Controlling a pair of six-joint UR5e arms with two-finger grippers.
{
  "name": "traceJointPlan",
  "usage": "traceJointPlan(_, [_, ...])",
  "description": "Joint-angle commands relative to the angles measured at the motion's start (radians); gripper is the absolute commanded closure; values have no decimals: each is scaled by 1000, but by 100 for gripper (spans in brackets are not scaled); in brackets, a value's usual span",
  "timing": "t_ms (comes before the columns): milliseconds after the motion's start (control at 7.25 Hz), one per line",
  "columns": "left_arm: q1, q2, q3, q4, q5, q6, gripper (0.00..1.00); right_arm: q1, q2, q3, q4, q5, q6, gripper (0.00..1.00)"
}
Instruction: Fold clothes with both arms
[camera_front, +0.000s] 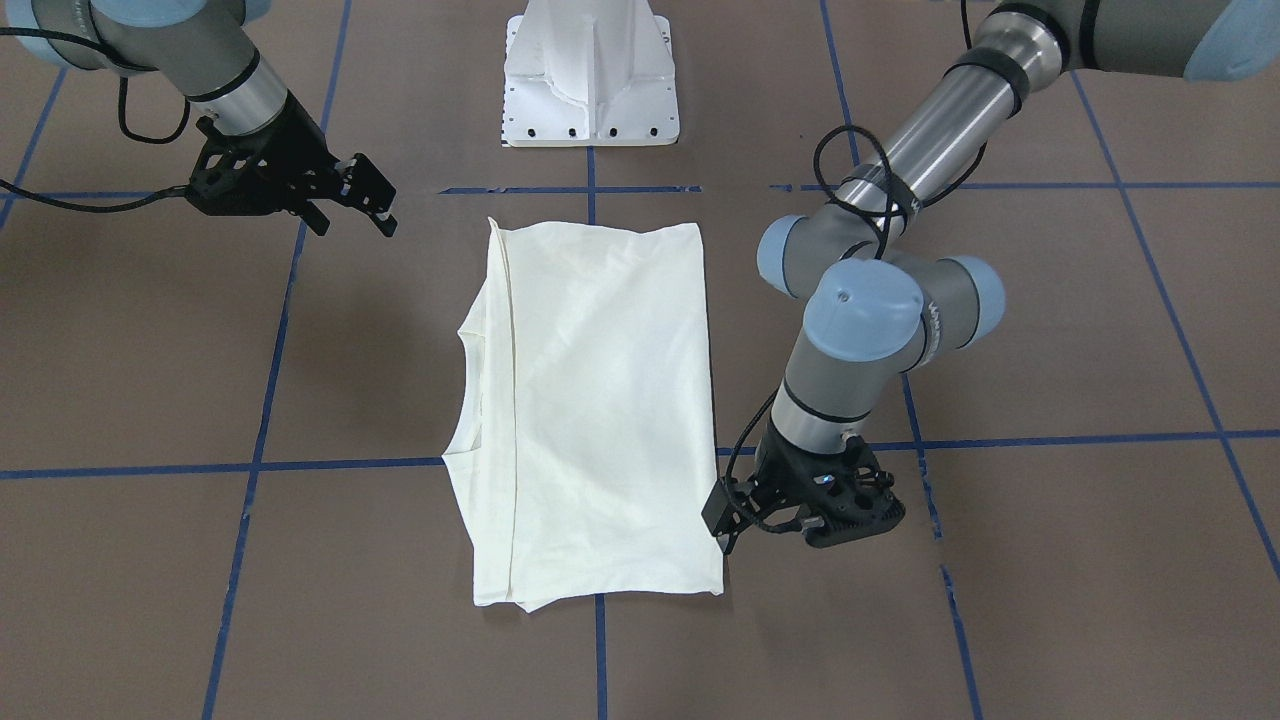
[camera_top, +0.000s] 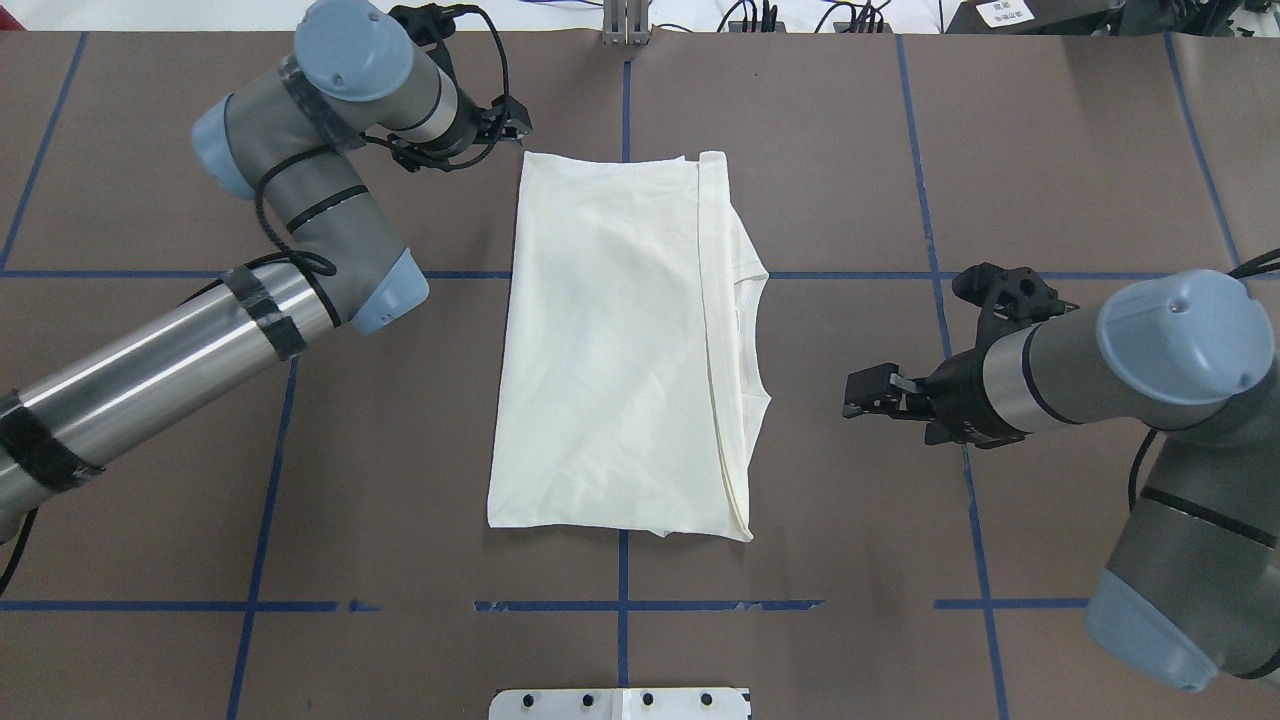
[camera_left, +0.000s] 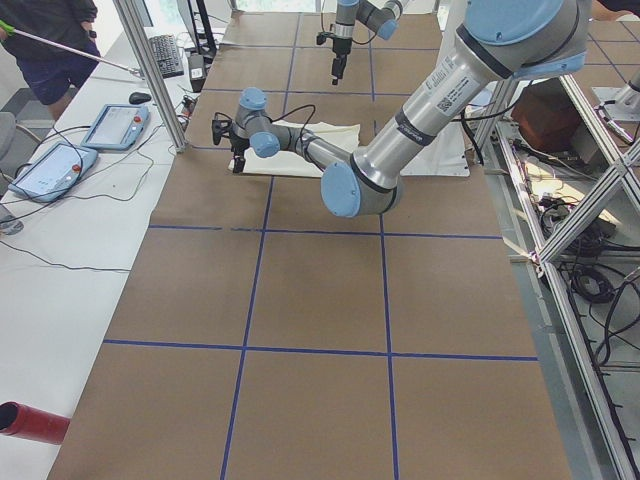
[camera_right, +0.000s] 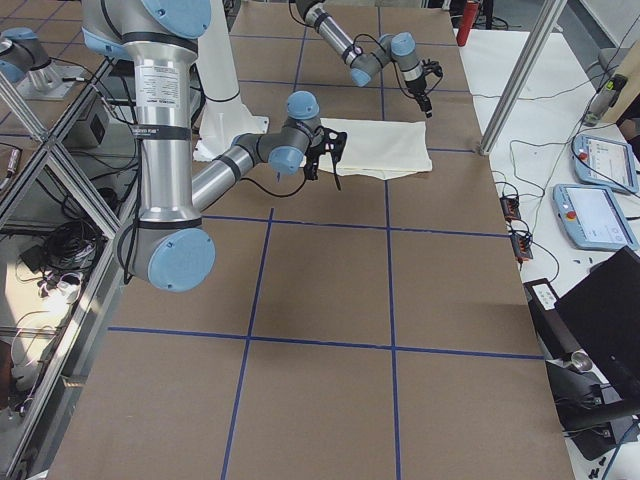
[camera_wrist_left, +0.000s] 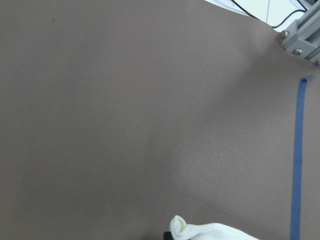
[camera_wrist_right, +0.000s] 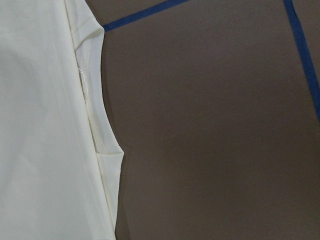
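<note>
T-shirt (camera_front: 600, 400) lies mid-frame on the table (camera_front: 150, 350) in the front view, folded to a tall rectangle. Only plain cream fabric shows.

Right gripper (camera_front: 355, 215) is upper left in the front view, well apart from the shirt, and we see a gap between its fingers. The overhead view agrees: it sits right of centre (camera_top: 855, 395), jaws apart, nothing in them.

Left gripper (camera_front: 728, 530) is lower right of centre in the front view, just beside the shirt's lower right corner. Only one finger shows clearly there. Overhead it is at upper left (camera_top: 515, 115), partly hidden by its own wrist. We cannot tell whether these jaws are apart or together.

View differences:
- Left wrist camera is mostly bare table, with a curled shirt corner (camera_wrist_left: 182, 227) at the bottom edge and a dark bit beside it, possibly a fingertip. Too little shows to call contact.
- Right wrist camera gives the ribbed neckline (camera_wrist_right: 95, 125) close up; in the exterior views it is a small notch.
- Only the side views show the bench with two tablets (camera_left: 118, 125), and only the left one shows a person (camera_left: 55, 40) at upper left.

Writing: a square code label (camera_left: 445, 100) on the near arm and lettering (camera_front: 935, 322) on the left wrist joint, both too small to read.
</note>
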Motion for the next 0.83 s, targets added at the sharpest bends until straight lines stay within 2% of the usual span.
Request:
traceJointPlan(0, [4, 114, -302, 213, -23, 28, 0, -105, 153, -38, -184, -109, -7, 0])
traceJointPlan(276, [8, 180, -391, 217, -25, 28, 0, -204, 370, -118, -440, -218, -23, 0])
traceJointPlan(414, [10, 188, -400, 217, -26, 28, 0, -241, 436, -203, -484, -245, -55, 0])
traceJointPlan(552, [16, 190, -400, 216, -28, 28, 0, -254, 458, -263, -492, -251, -57, 0])
traceJointPlan(690, [16, 190, -402, 216, -28, 28, 0, -254, 459, -282, -495, -240, -100, 0])
